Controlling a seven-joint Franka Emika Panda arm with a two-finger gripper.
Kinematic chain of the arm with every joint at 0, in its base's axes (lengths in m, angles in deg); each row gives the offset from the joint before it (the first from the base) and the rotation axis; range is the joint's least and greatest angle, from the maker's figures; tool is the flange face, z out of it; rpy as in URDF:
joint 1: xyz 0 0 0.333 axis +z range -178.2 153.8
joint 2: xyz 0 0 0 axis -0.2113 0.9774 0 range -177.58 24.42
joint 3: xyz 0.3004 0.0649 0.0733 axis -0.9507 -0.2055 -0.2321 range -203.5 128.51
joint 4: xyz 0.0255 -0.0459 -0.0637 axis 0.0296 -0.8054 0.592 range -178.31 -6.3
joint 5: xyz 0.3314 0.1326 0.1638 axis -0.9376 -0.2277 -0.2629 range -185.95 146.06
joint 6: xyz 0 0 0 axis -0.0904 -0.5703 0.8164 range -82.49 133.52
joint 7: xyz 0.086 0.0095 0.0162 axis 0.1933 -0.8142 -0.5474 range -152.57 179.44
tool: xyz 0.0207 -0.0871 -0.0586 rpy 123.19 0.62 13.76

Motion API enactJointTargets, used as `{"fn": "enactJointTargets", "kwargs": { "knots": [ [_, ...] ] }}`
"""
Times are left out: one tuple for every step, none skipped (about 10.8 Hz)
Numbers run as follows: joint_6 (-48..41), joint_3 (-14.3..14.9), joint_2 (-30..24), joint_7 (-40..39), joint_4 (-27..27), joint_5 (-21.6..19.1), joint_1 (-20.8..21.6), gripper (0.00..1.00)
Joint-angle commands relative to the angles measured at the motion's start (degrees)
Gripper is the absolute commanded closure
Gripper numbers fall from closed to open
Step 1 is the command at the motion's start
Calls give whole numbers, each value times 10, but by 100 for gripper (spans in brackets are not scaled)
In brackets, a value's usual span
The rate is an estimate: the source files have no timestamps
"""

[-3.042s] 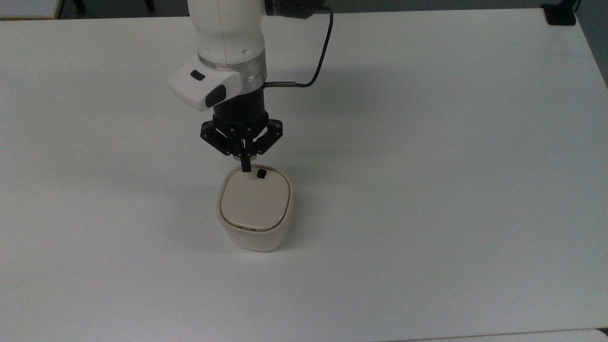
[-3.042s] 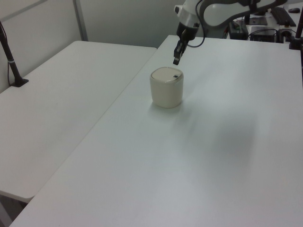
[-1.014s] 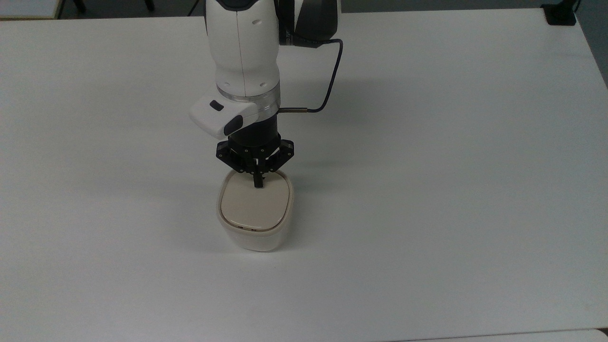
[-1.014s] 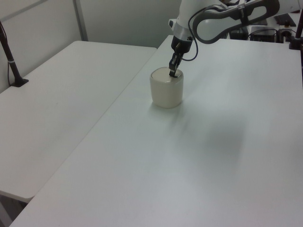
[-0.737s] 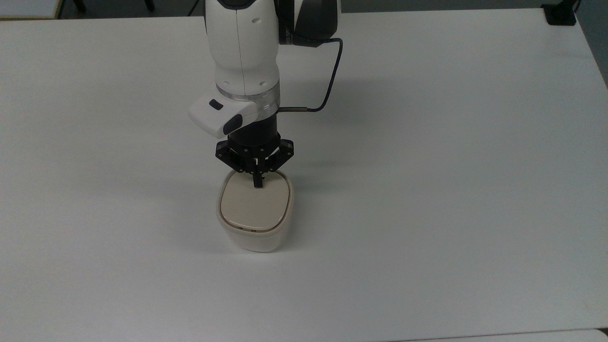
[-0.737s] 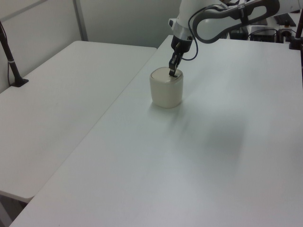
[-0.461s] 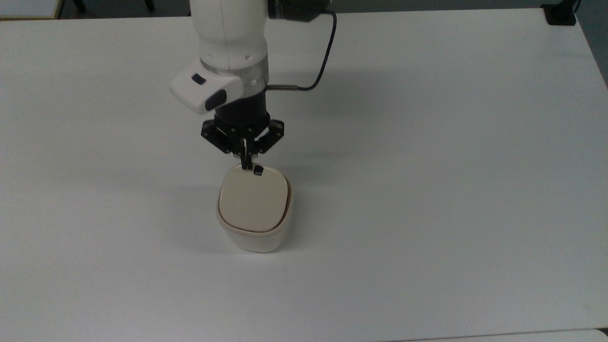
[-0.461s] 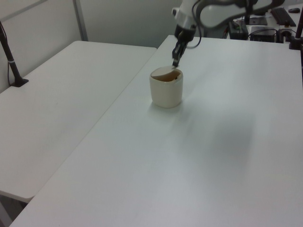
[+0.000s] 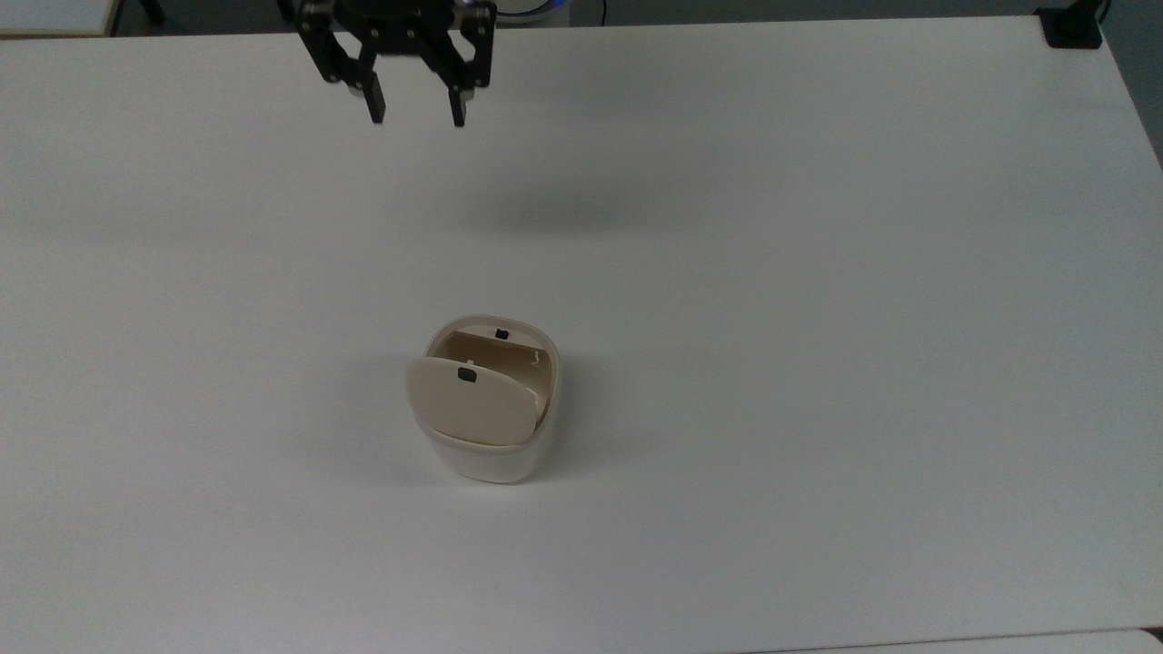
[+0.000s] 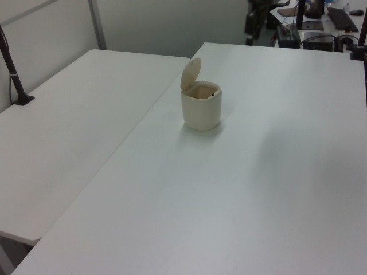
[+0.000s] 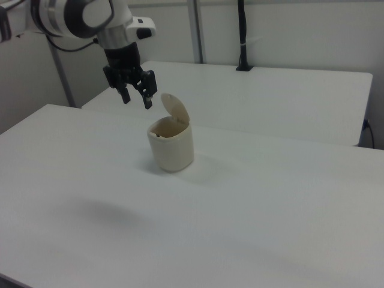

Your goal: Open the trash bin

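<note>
Cream-white plastic, the trash bin (image 9: 491, 450) stands near the middle of the white table (image 9: 818, 318), its beige lid (image 9: 468, 400) swung up on its hinge and the inside showing; no lettering or label can be read on it. A small black square button (image 9: 501, 333) sits at the rim on the side away from the hinge. The gripper (image 9: 414, 104) hangs high above the table near the top view's upper edge, well apart from the bin, its two fingers spread and holding nothing. Bare table lies all round the bin, with every edge well off. A second white table (image 10: 69, 132) adjoins on the left view's left.
</note>
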Motion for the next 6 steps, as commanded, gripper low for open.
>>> {"fn": "enactJointTargets", "kwargs": {
  "knots": [
    [-57,3,-42,5,-36,3,-15,0],
    [-68,3,-42,5,-36,2,-14,0],
    [-70,3,-40,5,-36,2,-14,0],
    [-71,3,-40,5,-35,0,-17,0],
    [-70,4,-41,5,-34,0,-18,0],
    [-70,4,-40,5,-34,-1,-18,0]
  ]
}}
